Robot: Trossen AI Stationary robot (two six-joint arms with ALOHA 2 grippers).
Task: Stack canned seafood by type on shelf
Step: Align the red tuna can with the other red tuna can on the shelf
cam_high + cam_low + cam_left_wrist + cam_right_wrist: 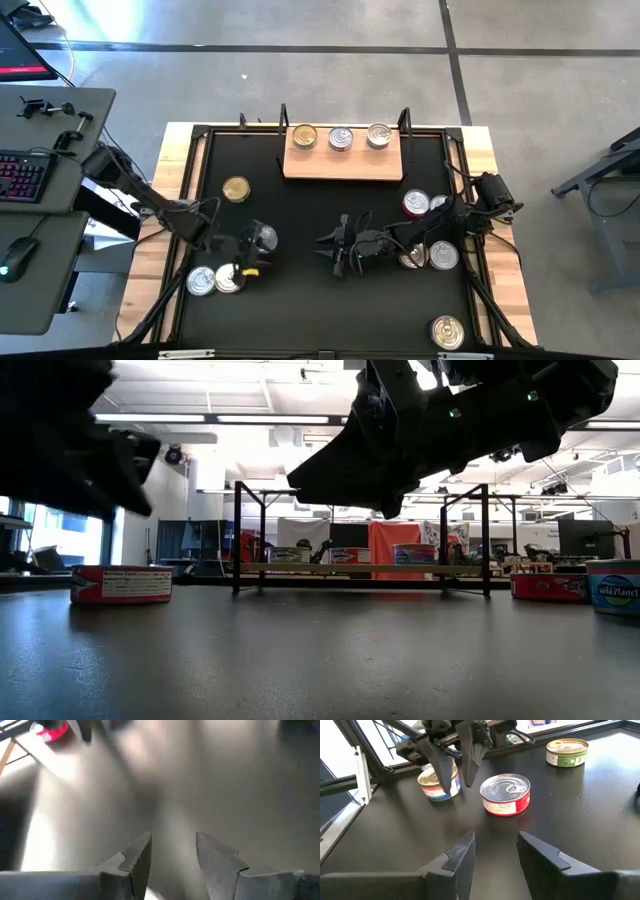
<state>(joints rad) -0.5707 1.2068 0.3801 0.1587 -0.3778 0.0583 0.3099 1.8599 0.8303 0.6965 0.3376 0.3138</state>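
Observation:
The shelf point(343, 163) stands at the table's far side and carries three tins: one gold point(304, 136) and two silver point(341, 138), point(378, 134). My left gripper point(250, 255) is open and empty. It hangs above the table between a red-sided tin point(505, 794) and two blue-and-white tins point(215, 280). A gold tin point(236, 189) lies farther back. My right gripper point(338, 250) is open and empty above the table's middle, pointing toward the left. Several tins lie near the right edge, among them a red-sided one point(416, 204), a silver one point(443, 256) and one near the front point(447, 331).
Black metal posts point(283, 118) rise at the shelf's ends. The two grippers face each other across a bare strip of black tabletop point(300, 215). Wooden borders point(175, 160) frame the table. A desk with a keyboard point(22, 175) stands off the left side.

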